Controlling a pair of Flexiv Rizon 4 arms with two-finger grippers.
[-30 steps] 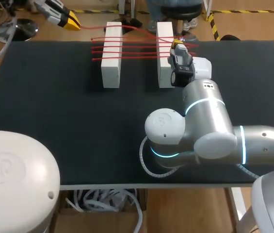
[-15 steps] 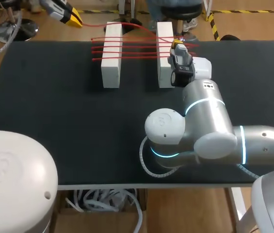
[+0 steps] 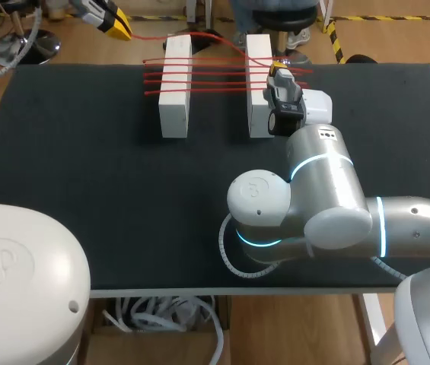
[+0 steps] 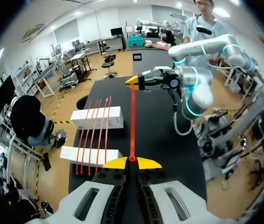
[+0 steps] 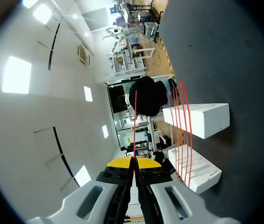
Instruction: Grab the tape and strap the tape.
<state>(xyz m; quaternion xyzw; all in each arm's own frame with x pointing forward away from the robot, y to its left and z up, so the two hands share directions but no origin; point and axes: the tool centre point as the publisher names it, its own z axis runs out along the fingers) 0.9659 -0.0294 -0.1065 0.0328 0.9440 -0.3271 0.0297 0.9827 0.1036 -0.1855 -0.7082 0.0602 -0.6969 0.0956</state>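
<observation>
Two white blocks, one at left [image 3: 175, 84] and one at right [image 3: 259, 91], stand side by side at the back of the black table. Red tape [image 3: 215, 76] runs across both in several strands. From the right block a single strand leads back left, past the table's far edge, to my left gripper [image 3: 123, 29], which is shut on it. In the left wrist view the tape [image 4: 132, 121] stretches straight from that gripper [image 4: 132, 161] to my right gripper [image 4: 132, 80]. The right gripper [image 3: 279, 70] hangs by the right block's far end, shut on the tape [image 5: 135, 121].
My right arm's thick elbow and base [image 3: 298, 205] stand over the table's front middle. The black table mat [image 3: 70, 152] spreads out to the left of the blocks and in front of them.
My left gripper has drifted a little to the right and farther back with the tape. The right arm and the blocks have kept still.
</observation>
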